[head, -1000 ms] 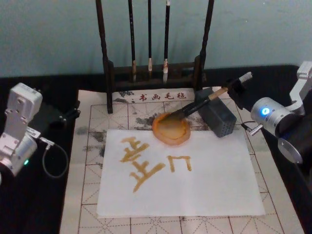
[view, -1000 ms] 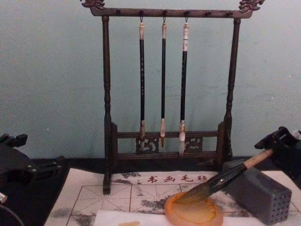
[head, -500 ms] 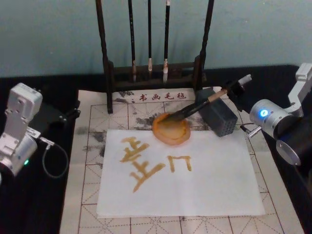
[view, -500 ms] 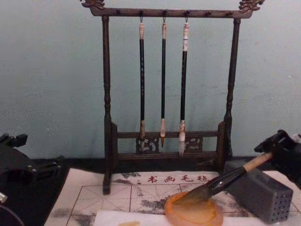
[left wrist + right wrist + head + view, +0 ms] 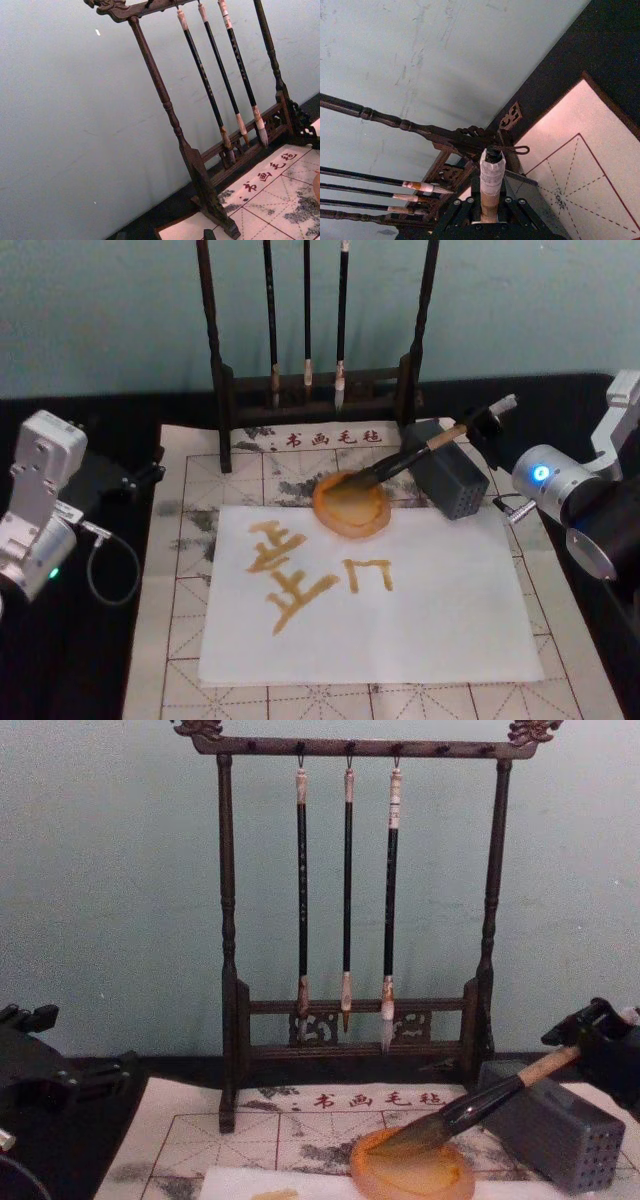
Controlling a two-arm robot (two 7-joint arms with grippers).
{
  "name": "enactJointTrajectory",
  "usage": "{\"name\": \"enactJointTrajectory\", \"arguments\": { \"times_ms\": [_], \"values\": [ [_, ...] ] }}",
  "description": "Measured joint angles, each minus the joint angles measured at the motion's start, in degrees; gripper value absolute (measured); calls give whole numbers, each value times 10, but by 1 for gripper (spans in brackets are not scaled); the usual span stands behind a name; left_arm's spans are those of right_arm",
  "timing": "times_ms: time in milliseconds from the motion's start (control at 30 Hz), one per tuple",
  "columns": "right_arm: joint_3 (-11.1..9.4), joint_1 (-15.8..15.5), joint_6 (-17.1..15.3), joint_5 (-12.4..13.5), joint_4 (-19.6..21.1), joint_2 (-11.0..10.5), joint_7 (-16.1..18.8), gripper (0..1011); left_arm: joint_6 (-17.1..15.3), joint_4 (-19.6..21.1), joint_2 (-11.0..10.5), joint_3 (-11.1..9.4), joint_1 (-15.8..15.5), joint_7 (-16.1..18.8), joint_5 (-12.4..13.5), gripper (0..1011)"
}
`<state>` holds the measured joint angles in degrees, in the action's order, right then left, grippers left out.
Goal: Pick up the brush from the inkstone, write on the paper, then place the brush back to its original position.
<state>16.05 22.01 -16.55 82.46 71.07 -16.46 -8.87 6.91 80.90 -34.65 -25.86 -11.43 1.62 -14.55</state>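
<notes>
Felt mat with its grid covers the dark surface, and on it lies the white paper, already bearing amber strokes. Behind stands the wooden rack with three thin brushes hanging. The left gripper sits parked at the mat's left edge; its jaws are wide apart. The right gripper is clamped on the upper handle of the brush, beside the grey block. The brush slants down with its tuft resting in the orange inkstone, just behind the paper. Writing looks done; this seems the return step. Next likely comes letting go and backing away without tipping the brush.
</notes>
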Motion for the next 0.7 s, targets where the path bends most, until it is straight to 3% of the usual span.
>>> {"name": "enactJointTrajectory", "arguments": {
  "times_ms": [367,600,700],
  "values": [
    [-1,0,-1,0,0,1,0,198,0,0,0,0,0,0,0,1001],
    [-2,0,-2,0,0,1,0,369,0,0,0,0,0,0,0,1001],
    [-2,0,-2,-1,0,1,1,498,0,0,0,0,0,0,0,1001]
  ]
}}
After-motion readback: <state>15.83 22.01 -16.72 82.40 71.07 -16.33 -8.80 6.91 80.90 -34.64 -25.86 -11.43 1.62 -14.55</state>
